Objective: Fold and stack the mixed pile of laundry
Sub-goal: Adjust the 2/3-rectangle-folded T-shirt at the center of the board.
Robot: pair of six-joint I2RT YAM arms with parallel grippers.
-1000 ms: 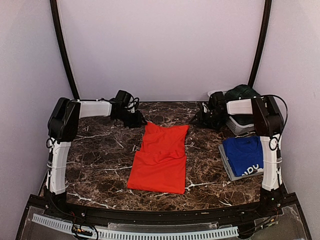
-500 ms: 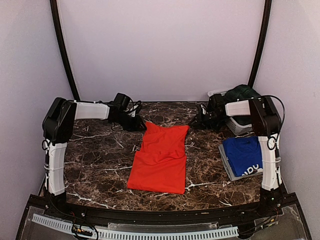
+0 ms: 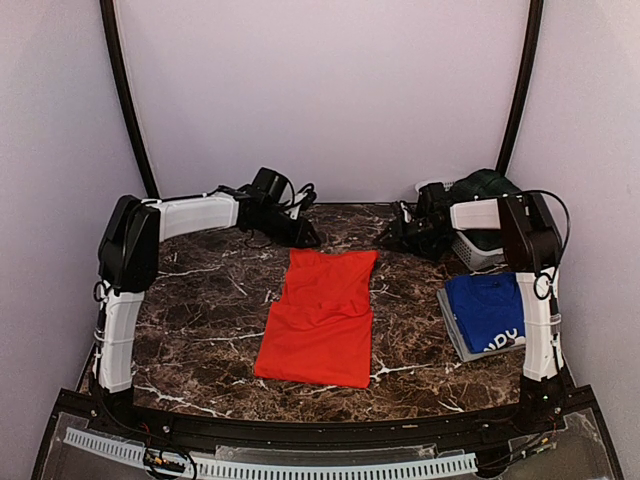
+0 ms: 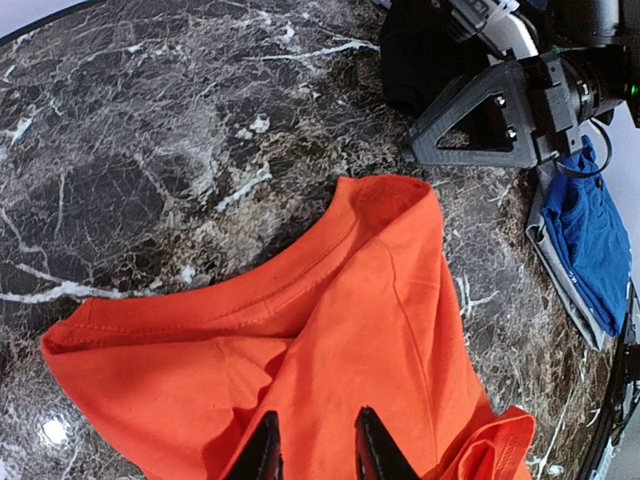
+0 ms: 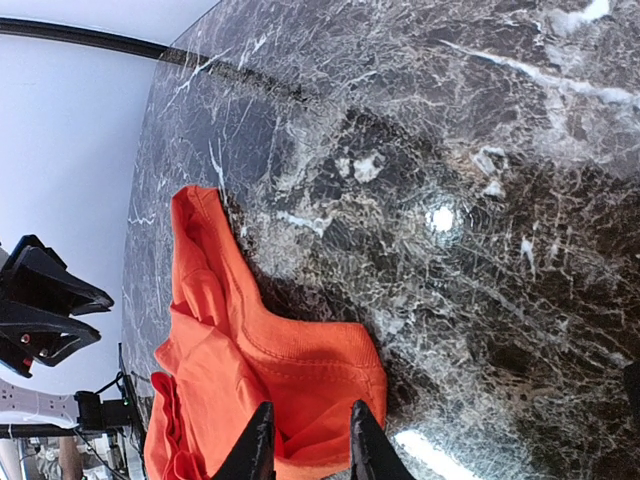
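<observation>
Garment first: where is it, and why there?
— The red-orange T-shirt (image 3: 322, 318) lies in the middle of the marble table (image 3: 200, 300), doubled lengthwise into a long strip. It sits between my two arms, so each can reach one side of its far end.
— And your pincers?
— My left pincer (image 4: 315, 455) hangs over the far end on the left, my right pincer (image 5: 305, 445) over the far right corner. Both have their fingers a little apart and grip nothing; the cloth shows beneath them. I judge the next fold brings that far end toward me.
— The rest?
— The royal blue T-shirt (image 3: 487, 308) lies folded on the grey tray (image 3: 455, 340) at my right, apparently starting the stack. The dark green cloth waits in the white basket (image 3: 470, 255) behind it.
</observation>
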